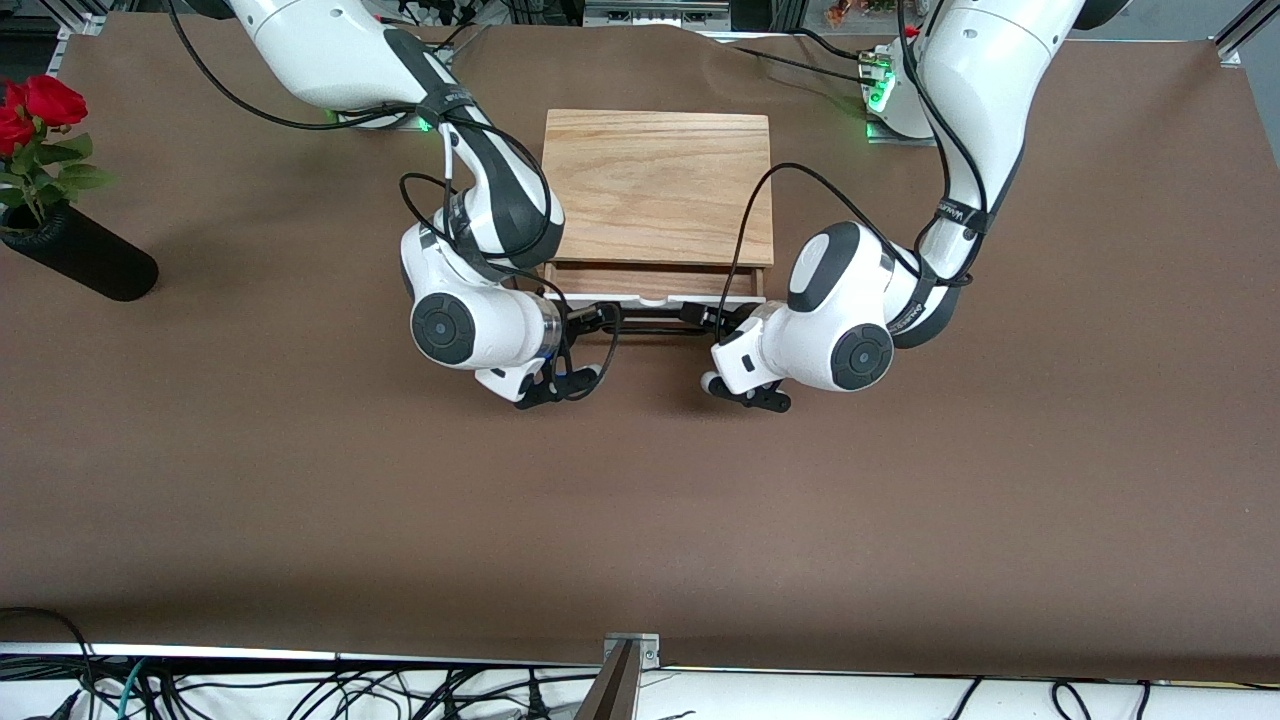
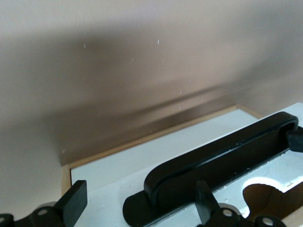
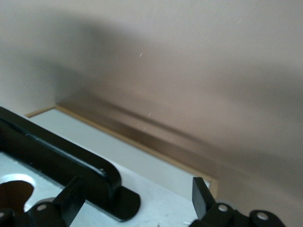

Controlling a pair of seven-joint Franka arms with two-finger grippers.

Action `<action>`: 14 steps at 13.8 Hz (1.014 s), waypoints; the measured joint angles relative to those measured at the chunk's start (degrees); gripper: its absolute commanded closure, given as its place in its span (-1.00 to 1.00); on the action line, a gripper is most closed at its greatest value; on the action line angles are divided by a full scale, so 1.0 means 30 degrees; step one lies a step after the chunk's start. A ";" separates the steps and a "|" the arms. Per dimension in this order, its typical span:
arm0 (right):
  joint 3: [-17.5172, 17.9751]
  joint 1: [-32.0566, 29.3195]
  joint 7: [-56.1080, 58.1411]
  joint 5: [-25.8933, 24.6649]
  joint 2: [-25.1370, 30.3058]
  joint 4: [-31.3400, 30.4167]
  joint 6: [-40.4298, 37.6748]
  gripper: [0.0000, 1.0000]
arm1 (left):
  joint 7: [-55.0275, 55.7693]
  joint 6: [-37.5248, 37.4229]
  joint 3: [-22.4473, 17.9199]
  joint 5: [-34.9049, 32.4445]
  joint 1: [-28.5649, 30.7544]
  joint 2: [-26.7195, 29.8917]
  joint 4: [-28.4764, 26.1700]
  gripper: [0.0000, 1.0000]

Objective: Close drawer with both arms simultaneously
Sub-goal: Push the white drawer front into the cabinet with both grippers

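Note:
The light-wood box (image 1: 655,180) stands at the table's middle between the arms' bases. Its drawer (image 1: 650,281) sticks out a little toward the front camera, showing a strip of tray and its white front panel (image 1: 655,299) with the black bar handle (image 1: 650,319). My right gripper (image 1: 596,320) is at the handle's end toward the right arm, and my left gripper (image 1: 705,318) is at the other end. In the left wrist view the open gripper (image 2: 140,205) straddles the handle's (image 2: 222,156) foot against the white panel (image 2: 118,165). In the right wrist view the open gripper (image 3: 137,198) straddles the handle's (image 3: 52,146) other foot.
A black vase (image 1: 85,258) with red roses (image 1: 35,108) lies at the right arm's end of the table. Brown cloth (image 1: 640,520) covers the table between the drawer and the front edge. Cables hang along that edge.

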State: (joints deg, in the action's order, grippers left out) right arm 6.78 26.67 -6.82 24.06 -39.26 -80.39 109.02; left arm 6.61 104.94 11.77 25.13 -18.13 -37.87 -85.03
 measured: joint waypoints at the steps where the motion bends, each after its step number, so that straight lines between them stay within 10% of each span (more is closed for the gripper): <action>1: 0.0045 0.0006 0.0000 0.0226 0.0000 0.0000 -0.0232 -1.00 | 0.0002 -0.0357 0.0002 0.0000 0.0001 0.0000 0.0000 -1.00; 14: 0.0468 0.0166 -0.0008 0.0389 0.0001 0.0003 -0.3017 -1.00 | 0.0059 -0.3721 -0.0038 0.0000 0.0056 -0.0010 0.0041 -1.00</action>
State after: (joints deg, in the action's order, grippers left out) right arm 8.18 27.16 -6.84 25.22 -39.25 -80.38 99.97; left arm 6.79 93.77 11.66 25.13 -17.97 -37.90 -84.91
